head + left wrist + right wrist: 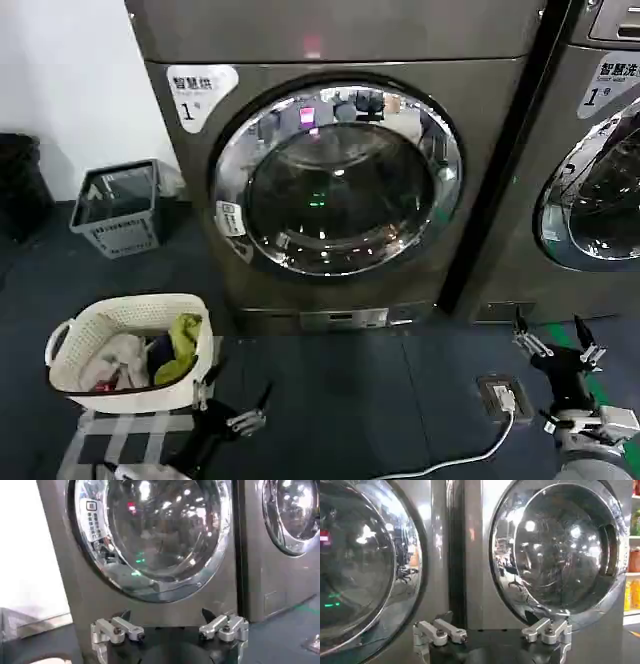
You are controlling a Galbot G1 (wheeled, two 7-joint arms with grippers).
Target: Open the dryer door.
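Note:
The dryer door [338, 178] is a large round door with a shiny chrome rim, a dark glass centre and a small white sticker [231, 218] on its left side. It lies flat against the machine's front. My left gripper [232, 402] is low near the floor, well in front of the dryer and to the left, open and holding nothing. In the left wrist view the left gripper [167, 624] points at the panel below the dryer door [155, 535]. My right gripper [555, 338], also open, is low at the right, apart from the door. From the right gripper [490, 626] the dryer door [360, 565] lies off to one side.
A second machine with a similar chrome door [595, 195] [555, 550] stands right of the dryer. A white laundry basket [120, 305] with clothes sits on the floor at the left, with a grey bin [118, 205] behind it. A socket with a white cable [500, 397] lies near the right gripper.

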